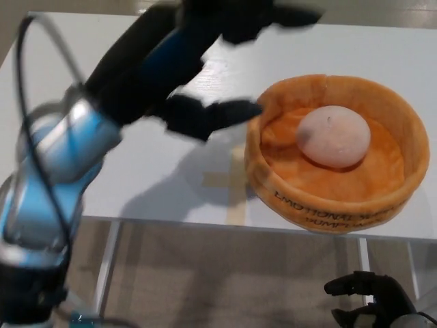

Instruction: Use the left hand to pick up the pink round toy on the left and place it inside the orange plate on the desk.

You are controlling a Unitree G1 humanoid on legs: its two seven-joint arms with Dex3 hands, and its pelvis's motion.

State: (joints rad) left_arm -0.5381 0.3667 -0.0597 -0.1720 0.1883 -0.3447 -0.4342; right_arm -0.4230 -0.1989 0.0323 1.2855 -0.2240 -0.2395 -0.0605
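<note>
The pink round toy lies inside the orange plate, a soft deep bowl on the right side of the white desk. My left hand is blurred with motion above the desk, just left of the plate's rim. It is open, its fingers spread, with one finger pointing toward the plate at mid height and others near the top edge. It holds nothing and does not touch the toy. My right hand hangs low at the bottom right, below the desk edge, fingers loosely curled.
A black cable loops along my left arm. The desk's front edge runs across the lower part of the picture, with floor below it. A pale tape cross marks the desk left of the plate.
</note>
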